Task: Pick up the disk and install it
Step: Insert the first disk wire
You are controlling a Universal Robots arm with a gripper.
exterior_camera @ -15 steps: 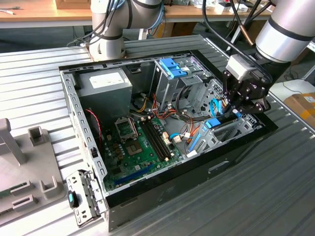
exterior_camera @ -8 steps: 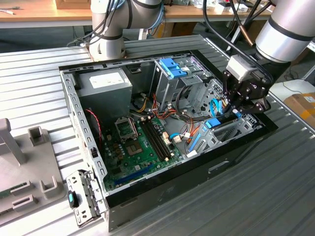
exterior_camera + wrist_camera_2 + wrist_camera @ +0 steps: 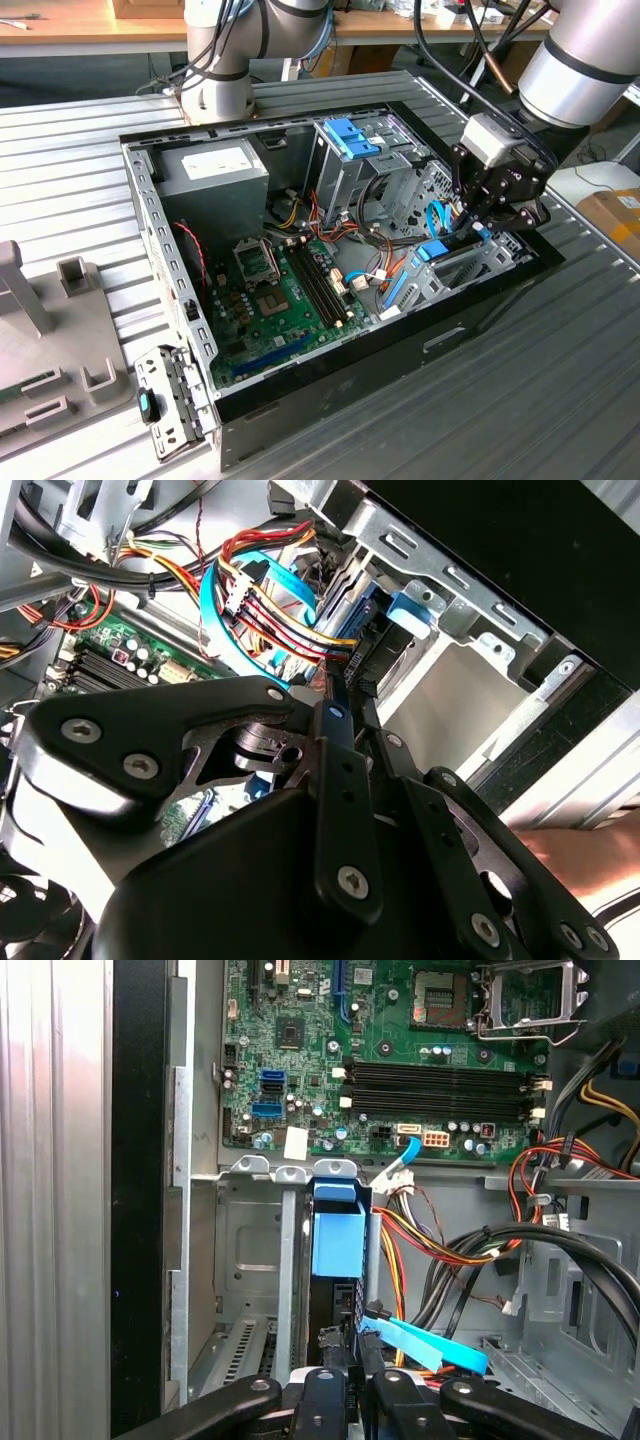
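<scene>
The disk (image 3: 432, 251) stands on edge in a lower bay of the open computer case, at the exterior view's right. Its light-blue carrier (image 3: 338, 1243) faces the motherboard, with the dark body behind it. In the second wrist view the disk (image 3: 404, 613) sits in the metal bay just beyond my fingertips. My gripper (image 3: 480, 230) hangs over the disk's rear end inside the case. Its black fingers are drawn together, shut, with the tips at the disk's rear edge in both wrist views (image 3: 345, 1348) (image 3: 335, 685). I cannot tell whether they touch it.
Red, yellow and black cables (image 3: 455, 1252) and a blue flat cable (image 3: 430, 1345) run close beside the bay. A silver cage with a blue latch (image 3: 350, 140) and a grey power-supply box (image 3: 212, 165) stand further back. The motherboard (image 3: 280, 290) lies in the middle, and the black case wall (image 3: 400, 345) borders the bay.
</scene>
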